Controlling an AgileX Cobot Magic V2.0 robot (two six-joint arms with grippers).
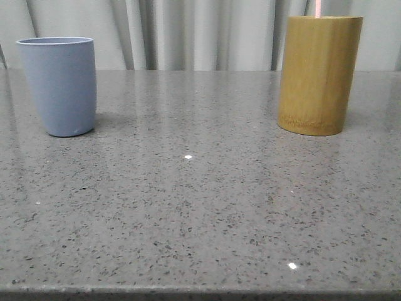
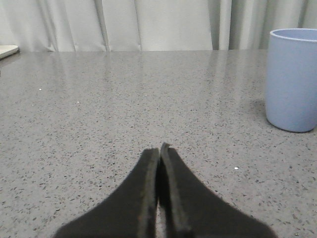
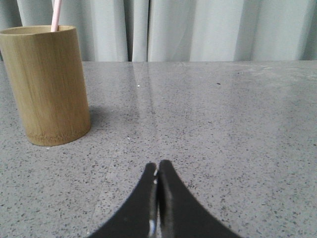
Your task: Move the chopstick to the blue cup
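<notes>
The blue cup stands upright at the far left of the grey stone table; it also shows in the left wrist view. A pale pink chopstick sticks up out of the tall bamboo holder at the far right, also seen in the right wrist view as the chopstick in the holder. My left gripper is shut and empty, low over the table, short of the cup. My right gripper is shut and empty, short of the holder. Neither gripper shows in the front view.
The speckled grey table runs between the two cups, with its front edge at the bottom of the front view. Pale curtains hang behind the table. A light object's corner shows at the far table edge in the left wrist view.
</notes>
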